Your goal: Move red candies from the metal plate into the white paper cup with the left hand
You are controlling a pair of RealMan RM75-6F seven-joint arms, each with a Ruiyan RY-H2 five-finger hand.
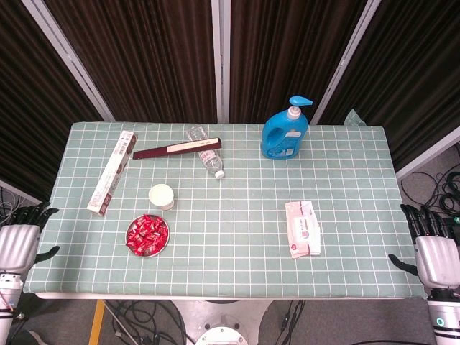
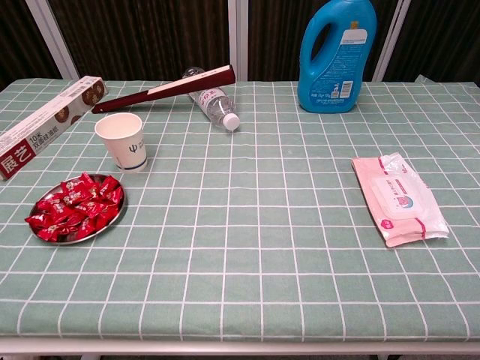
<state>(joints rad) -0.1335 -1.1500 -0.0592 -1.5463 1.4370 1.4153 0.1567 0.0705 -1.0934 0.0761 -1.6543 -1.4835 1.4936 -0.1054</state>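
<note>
Resting my left hand (image 1: 20,241) and right hand (image 1: 433,248) spread, empty, off the table's (image 1: 237,251) sides; red candies (image 1: 146,233) fill the metal plate (image 1: 164,245) near the white paper cup (image 1: 162,195).

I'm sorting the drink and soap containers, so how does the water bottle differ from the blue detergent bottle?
The water bottle lies on its side; the detergent bottle stands upright. The water bottle is clear with a white screw cap; the detergent bottle is opaque blue with a pump top. The water bottle looks far slimmer. Both sit near the table's far edge.
</note>
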